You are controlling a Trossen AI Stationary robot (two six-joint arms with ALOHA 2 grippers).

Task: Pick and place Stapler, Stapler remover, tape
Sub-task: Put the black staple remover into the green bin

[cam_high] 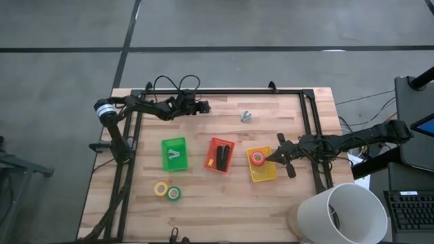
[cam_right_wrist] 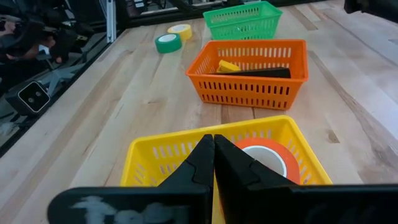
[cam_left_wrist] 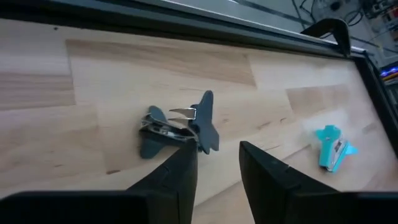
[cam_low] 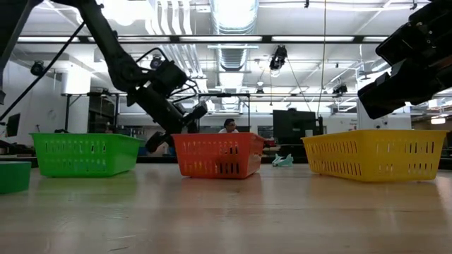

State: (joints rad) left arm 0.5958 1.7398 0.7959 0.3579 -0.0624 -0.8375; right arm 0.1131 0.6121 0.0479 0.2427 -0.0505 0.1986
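The left gripper (cam_left_wrist: 216,154) fills the foreground of its wrist view. Its two dark fingers stand apart with nothing between them, poised low over the pale wooden tabletop (cam_high: 203,207). Just ahead of the fingertips lies a dark blue-grey claw-shaped staple remover (cam_left_wrist: 177,127), resting on the wood and not held. A second, teal staple remover (cam_left_wrist: 333,146) lies well apart from it, nearer the black frame rail at the tabletop's edge. In the high view this arm reaches along the far side of the tabletop, beyond the row of bins.

The right gripper (cam_right_wrist: 213,144) has its fingers pressed together, holding nothing. It hangs over the near wall of the yellow slotted plastic bin (cam_right_wrist: 155,155). Inside that bin, just past the fingertips, a red-orange ring of tape (cam_right_wrist: 264,143) with a pale centre lies flat.

The orange slotted plastic bin (cam_right_wrist: 249,93) is the middle one of the row. The long black stapler (cam_right_wrist: 261,73) lies in it, with a small yellow piece (cam_right_wrist: 227,65) beside it. The green slotted plastic bin (cam_right_wrist: 242,22) ends the row. Near it, a yellow tape roll (cam_right_wrist: 180,29) and a green tape roll (cam_right_wrist: 168,42) lie side by side on the bare wood, outside every bin.
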